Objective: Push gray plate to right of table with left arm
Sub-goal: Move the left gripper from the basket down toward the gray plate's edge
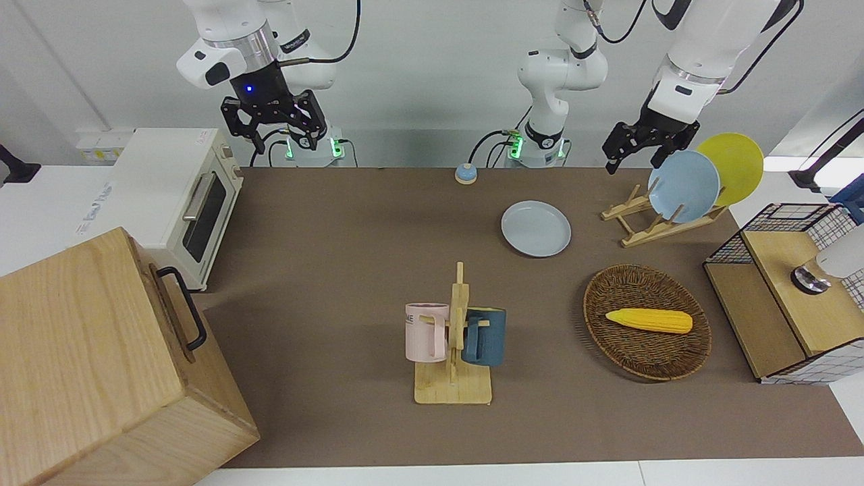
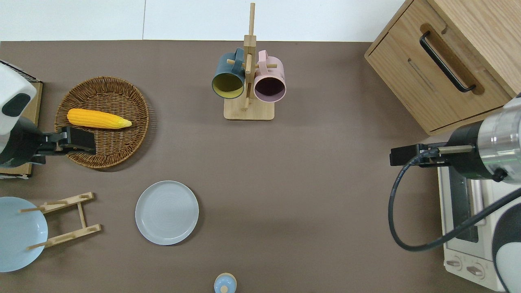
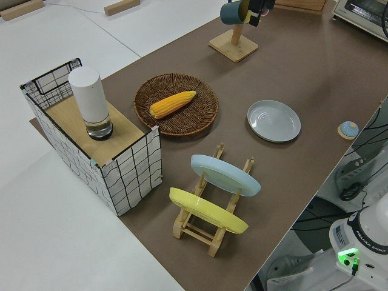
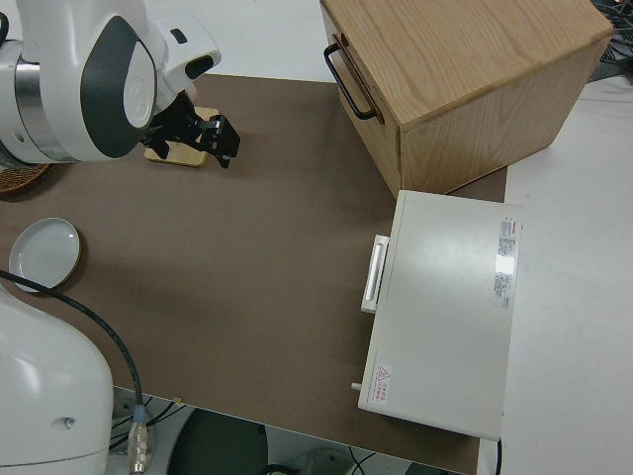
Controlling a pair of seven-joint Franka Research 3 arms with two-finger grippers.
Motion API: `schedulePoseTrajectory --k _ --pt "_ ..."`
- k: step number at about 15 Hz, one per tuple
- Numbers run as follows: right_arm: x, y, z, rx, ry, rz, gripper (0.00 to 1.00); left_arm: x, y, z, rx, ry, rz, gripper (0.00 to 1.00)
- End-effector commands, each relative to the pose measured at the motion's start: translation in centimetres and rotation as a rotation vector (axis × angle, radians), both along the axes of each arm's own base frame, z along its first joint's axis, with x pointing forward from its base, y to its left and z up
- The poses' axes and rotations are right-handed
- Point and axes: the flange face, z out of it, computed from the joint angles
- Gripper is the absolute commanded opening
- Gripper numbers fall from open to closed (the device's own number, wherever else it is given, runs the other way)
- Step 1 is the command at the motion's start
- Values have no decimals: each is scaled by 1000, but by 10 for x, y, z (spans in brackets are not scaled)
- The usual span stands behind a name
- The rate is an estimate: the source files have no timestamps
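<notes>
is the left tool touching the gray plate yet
No: in the overhead view the left tool is up over the wicker basket near the corn, while the gray plate lies untouched on the table.

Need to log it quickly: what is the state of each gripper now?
Left gripper: open, holding nothing, up in the air over the basket.
Right gripper: open, holding nothing; that arm is parked.

A wide stretch of bare table [image 2: 317, 195] is left open from the gray plate [image 2: 167, 212] toward the right arm's end, where it is closed off by the toaster oven [image 2: 462, 228] and the wooden cabinet [image 2: 439, 61]. The way is bounded by the mug rack [image 2: 248, 81] farther from the robots and a small blue knob [image 2: 224, 283] nearer them. The plate is hemmed by the wicker basket [image 2: 103, 122] and the plate rack [image 2: 67, 219] toward the left arm's end.
</notes>
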Motion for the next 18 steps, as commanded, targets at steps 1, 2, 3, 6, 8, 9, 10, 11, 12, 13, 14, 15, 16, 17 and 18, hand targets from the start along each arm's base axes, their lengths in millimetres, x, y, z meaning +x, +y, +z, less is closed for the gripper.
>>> schedulePoseTrajectory --k 1,2,3,6,8,9,10,11,12,13,14,15,16,17,18 --pt "1 0 3 18 0 -2 996 0 -4 3 5 -12 -11 991" --pt "1 0 3 18 2 -2 996 0 -4 3 3 -13 -11 991" --pt "1 0 4 18 0 -2 996 0 -6 3 5 -13 -16 991" --pt "1 0 3 18 0 -2 996 0 -8 4 10 -15 -23 991" --pt "1 0 3 18 2 -2 996 -1 -9 3 12 -14 -26 989" --pt "1 0 3 18 2 -2 996 -2 -12 5 12 -19 -31 987" --pt "1 0 3 18 2 -2 996 -2 -15 5 9 -29 -37 987" --pt "1 0 3 18 0 -2 996 -2 -14 -4 11 -28 -36 987" --pt "1 0 3 18 2 -2 996 -3 -10 -13 10 -23 -30 987" --pt "1 0 3 18 2 -2 996 -5 -9 -20 10 -19 -30 987" --pt "1 0 3 18 2 -2 996 -5 -8 -26 11 -13 -37 987" --pt "1 0 3 18 0 -2 996 -4 -8 -31 11 -8 -52 987" --pt "1 0 3 18 2 -2 996 -3 -9 -40 10 -1 -70 987" --pt "1 0 3 18 0 -2 996 -2 -9 -57 8 8 -77 987" --pt "1 0 3 18 2 -2 996 -1 -8 -74 7 16 -75 987"
